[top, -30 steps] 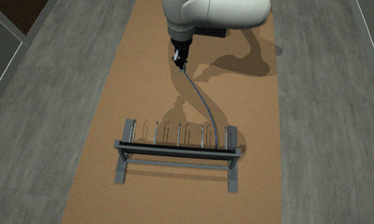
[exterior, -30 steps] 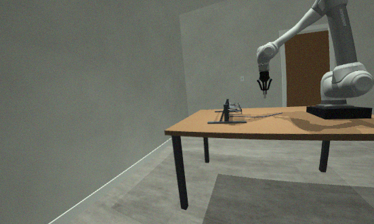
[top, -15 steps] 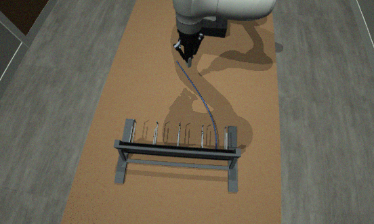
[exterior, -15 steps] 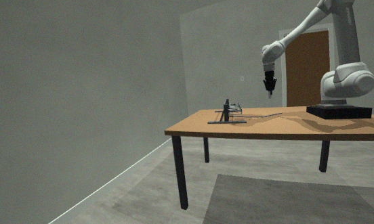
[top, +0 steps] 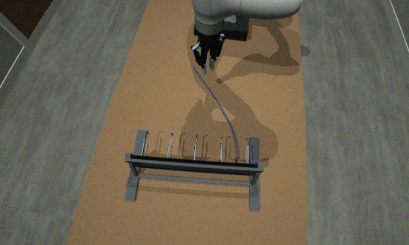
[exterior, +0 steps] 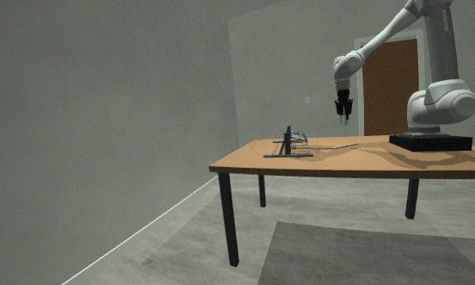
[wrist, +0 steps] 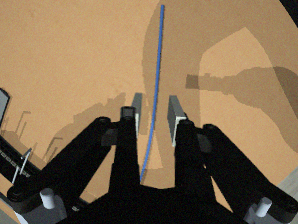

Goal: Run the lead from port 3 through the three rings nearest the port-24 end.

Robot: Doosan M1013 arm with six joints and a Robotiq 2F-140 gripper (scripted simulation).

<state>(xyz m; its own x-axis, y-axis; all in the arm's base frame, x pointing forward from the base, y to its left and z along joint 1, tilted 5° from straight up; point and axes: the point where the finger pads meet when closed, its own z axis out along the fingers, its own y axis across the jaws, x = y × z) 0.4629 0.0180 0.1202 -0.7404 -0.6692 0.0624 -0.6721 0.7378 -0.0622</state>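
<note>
Blue, probably light and springy: pinch the lead (top: pixel 221 106) (exterior: pixel 336 148) (wrist: pixel 158 75) near its free end (top: pixel 194 67) (exterior: pixel 357 144) (wrist: pixel 162 7), twelve o'clock in wrist view, with the empty, narrowly parted claw (top: pixel 208 67) (exterior: pixel 344 121) (wrist: pixel 155 105).

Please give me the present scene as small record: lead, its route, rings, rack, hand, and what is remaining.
lead: blue, one end at the rack, the other loose
route: between the two rightmost rings in the top view, then curving away from the rack
rings: five
rack: upright on the table
hand: above the table, fingers slightly apart, holding nothing
remaining: grasping, routing, release
</note>
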